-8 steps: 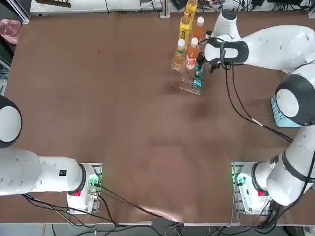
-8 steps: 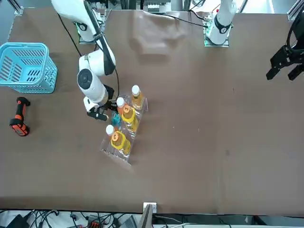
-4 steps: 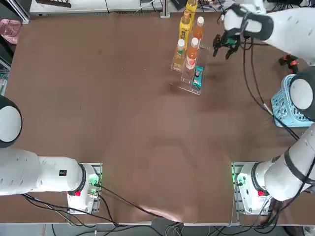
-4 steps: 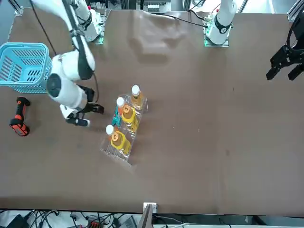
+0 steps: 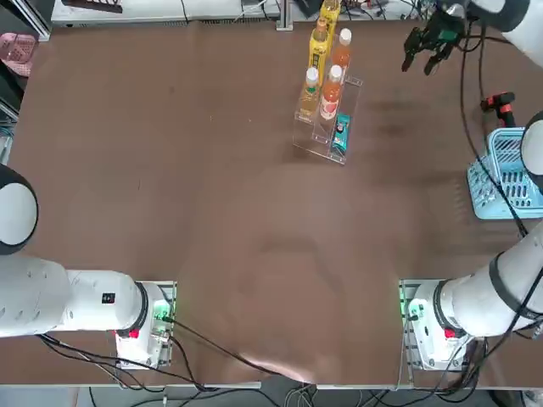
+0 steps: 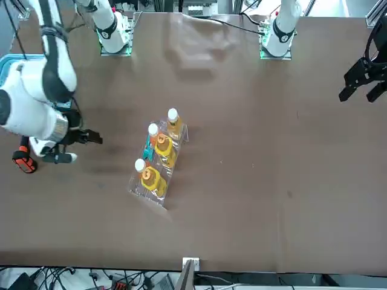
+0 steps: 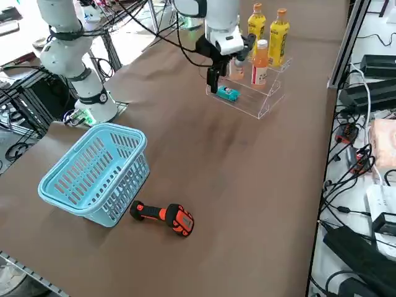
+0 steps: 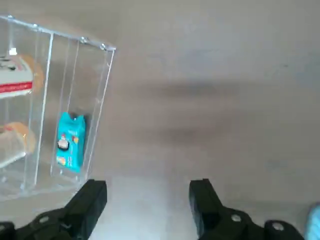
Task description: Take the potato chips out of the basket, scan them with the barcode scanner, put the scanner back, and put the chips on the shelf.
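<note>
One chips packet [image 5: 341, 136] shelved — hand [image 5: 429, 52] apart, spread.

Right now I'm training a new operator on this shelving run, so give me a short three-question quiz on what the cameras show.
1. True or false: the potato chips lie on the shelf.
2. The right gripper is: A) shut on the barcode scanner, B) open and empty, C) inside the basket.
3. What lies on the table beside the basket?

Key: 1 true. 2 B. 3 The barcode scanner.
</note>
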